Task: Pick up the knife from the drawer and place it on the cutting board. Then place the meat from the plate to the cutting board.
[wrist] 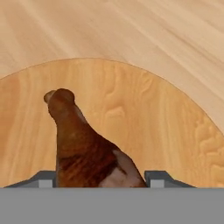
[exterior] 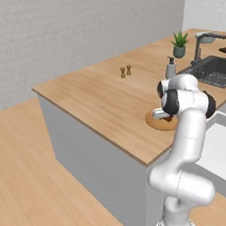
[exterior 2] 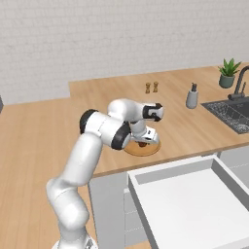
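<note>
The gripper [wrist: 99, 179] was down over the plate [wrist: 144, 127], its two dark fingertips [wrist: 46, 179] standing on either side of the thick end of the meat [wrist: 83, 148]. In the hand view the tips sat just beside the meat's flanks, but whether they pressed on it or had a gap could not be told, since the bottom of that view cut off the tips and the meat's wide end. So the grip itself could not be judged: jaws partly spread around the meat, contact unclear.

The meat lay on the plate, narrow knobbed end pointing away from the hand. The plate rested on the worktop [exterior: 93, 97] near its front edge, close to the corner beside the drawer [exterior 2: 194, 204]. In both base views the arm's wrist covered most of the plate; a crescent of its rim [exterior: 158, 124] and a dark red speck of meat [exterior 2: 141, 144] showed past the hand.

The drawer stood pulled out below the worktop's front edge; its visible floor was plain white and its right part ran out of the picture.

Further back on the worktop stood two small shakers [exterior 2: 151, 87], a soap dispenser [exterior 2: 192, 96] beside the sink [exterior 2: 232, 114], and a potted plant [exterior 2: 227, 73] near the far edge. The sink was cut off at the right border.
</note>
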Robot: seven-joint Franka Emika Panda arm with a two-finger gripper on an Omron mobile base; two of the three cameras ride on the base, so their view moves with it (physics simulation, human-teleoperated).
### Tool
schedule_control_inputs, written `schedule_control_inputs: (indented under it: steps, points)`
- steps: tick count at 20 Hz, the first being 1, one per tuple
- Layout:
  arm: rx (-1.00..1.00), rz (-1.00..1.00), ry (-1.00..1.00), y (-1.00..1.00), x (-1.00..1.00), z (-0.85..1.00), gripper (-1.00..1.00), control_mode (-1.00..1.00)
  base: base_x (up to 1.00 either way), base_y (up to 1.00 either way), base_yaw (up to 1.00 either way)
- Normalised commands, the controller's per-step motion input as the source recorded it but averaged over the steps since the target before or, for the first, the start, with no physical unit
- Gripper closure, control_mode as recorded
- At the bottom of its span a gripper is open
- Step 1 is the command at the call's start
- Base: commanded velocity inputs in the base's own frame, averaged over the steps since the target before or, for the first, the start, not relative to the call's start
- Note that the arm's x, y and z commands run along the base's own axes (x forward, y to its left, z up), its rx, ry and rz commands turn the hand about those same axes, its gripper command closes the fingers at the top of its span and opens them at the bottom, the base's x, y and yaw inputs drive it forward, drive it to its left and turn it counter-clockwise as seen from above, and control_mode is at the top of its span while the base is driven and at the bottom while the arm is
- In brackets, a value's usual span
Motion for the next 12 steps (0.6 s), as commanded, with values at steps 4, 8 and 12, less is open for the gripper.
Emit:
schedule_control_inputs:
  steps: [4,8,12]
  points:
    - [0.0,0.0,0.0,0.0,-0.39,0.29,1.0,-1.0,0.0,0.0,0.0]
    - [0.0,0.0,0.0,0.21,-0.91,0.84,1.0,-1.0,0.0,0.0,0.0]
    - [0.0,0.0,0.0,0.34,-1.0,1.0,1.0,-1.0,0.0,0.0,0.0]
